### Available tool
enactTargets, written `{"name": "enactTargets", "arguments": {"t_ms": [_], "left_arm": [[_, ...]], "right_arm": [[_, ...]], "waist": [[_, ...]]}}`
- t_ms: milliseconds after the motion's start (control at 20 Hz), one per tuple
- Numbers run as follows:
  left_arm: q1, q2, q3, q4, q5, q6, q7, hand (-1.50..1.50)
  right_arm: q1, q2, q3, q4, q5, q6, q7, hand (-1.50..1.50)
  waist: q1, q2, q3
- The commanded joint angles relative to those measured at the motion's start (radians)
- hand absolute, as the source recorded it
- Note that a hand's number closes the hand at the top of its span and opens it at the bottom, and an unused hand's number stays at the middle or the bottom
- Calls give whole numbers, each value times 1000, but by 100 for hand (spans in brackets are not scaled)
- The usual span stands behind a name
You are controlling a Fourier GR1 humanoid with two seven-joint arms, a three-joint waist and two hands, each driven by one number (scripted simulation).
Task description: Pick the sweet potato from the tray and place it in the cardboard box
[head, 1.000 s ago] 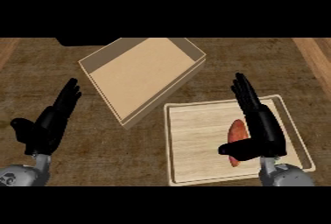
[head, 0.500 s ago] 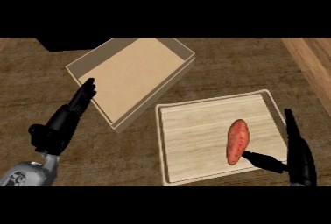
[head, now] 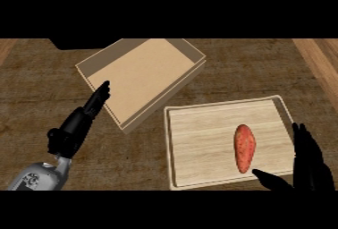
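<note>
Right robot hand point(head: 307, 167), fingers straight and holding nothing, sits beside the sweet potato point(head: 243, 148) on the tray point(head: 198, 147).

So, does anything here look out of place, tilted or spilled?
Nothing stands out. The sweet potato lies whole on the tray, and the cardboard box sits upright beside it, only turned at an angle to the tray.

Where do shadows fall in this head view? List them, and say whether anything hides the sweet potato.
Head view: the cardboard box has a shaded inner right wall; the tray shows dim edges inside its rim; no glare. The sweet potato lies fully visible, the right hand beside it, the left hand near the box.
</note>
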Motion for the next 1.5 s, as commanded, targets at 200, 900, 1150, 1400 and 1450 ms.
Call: {"name": "enactTargets", "arguments": {"t_ms": [200, 900, 1150, 1400, 1450], "left_arm": [[-52, -6, 11, 4, 14, -34, 18, 0], [-21, -41, 8, 6, -27, -77, -2, 0], [-48, -113, -12, 68, -80, -38, -14, 0], [-14, -101, 16, 20, -83, -67, -10, 0], [-69, -136, 14, 93, -93, -65, 2, 0]], "right_arm": [[9, 118, 203, -368, 125, 411, 487, -150], [-240, 415, 139, -301, 201, 675, 694, -150], [-218, 421, 109, -258, 169, 683, 688, -150], [-268, 421, 62, -172, 169, 631, 662, -150], [-256, 421, -17, -98, 172, 608, 545, -150]], "waist": [[39, 3, 6], [66, 9, 14], [57, 10, 14], [62, 9, 15], [56, 11, 15]]}}
